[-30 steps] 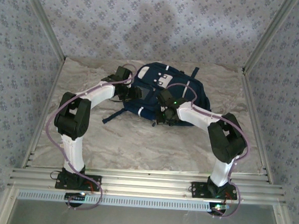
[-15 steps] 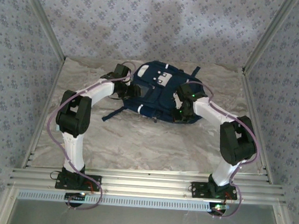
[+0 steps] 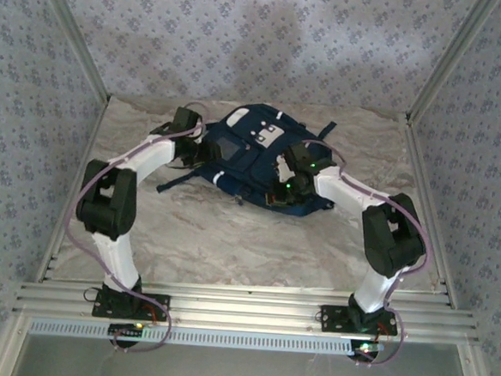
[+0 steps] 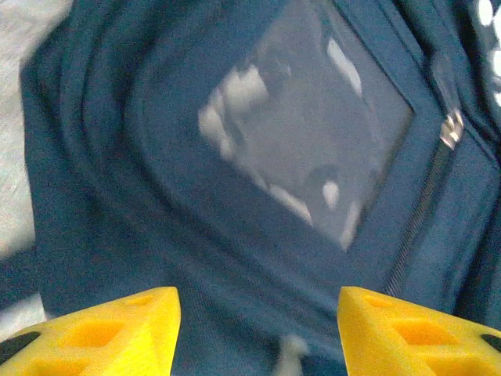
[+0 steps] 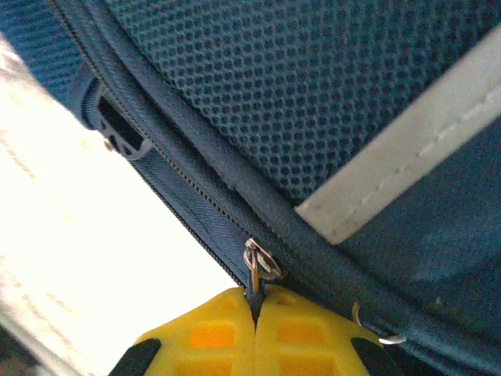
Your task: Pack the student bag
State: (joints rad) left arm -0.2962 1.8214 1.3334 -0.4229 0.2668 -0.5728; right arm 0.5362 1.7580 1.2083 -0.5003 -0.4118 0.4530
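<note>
At 12 o'clock on marbled surface [image 3: 230, 238]: navy-blue fabric backpack [image 3: 253, 154], white-striped, lying flat. Right fingers [image 5: 305, 333] pinch metal zip pull [image 5: 256, 262] at bag's 4 o'clock edge. Left fingers [image 4: 109, 337] apart, holding nothing, over grey square patch [image 4: 313, 149]. Judged early: zip looks closed; opening and loading left.

Table top [image 3: 230, 238]: pale, marble-veined sheet, lightly rumpled toward its far edge.
Walls: grey-blue floral wallpaper behind [image 3: 261, 42], left [image 3: 22, 138] and right [image 3: 492, 170] of the table top.
Posts: two aluminium, slanting up from the far corners, left [image 3: 72, 33] and right [image 3: 444, 60].
Rails [image 3: 242, 308]: ribbed aluminium along the near edge.
Perforated strip [image 3: 240, 340]: just nearer than the rails.
Grey panel [image 3: 238, 372]: nearest of all.
</note>
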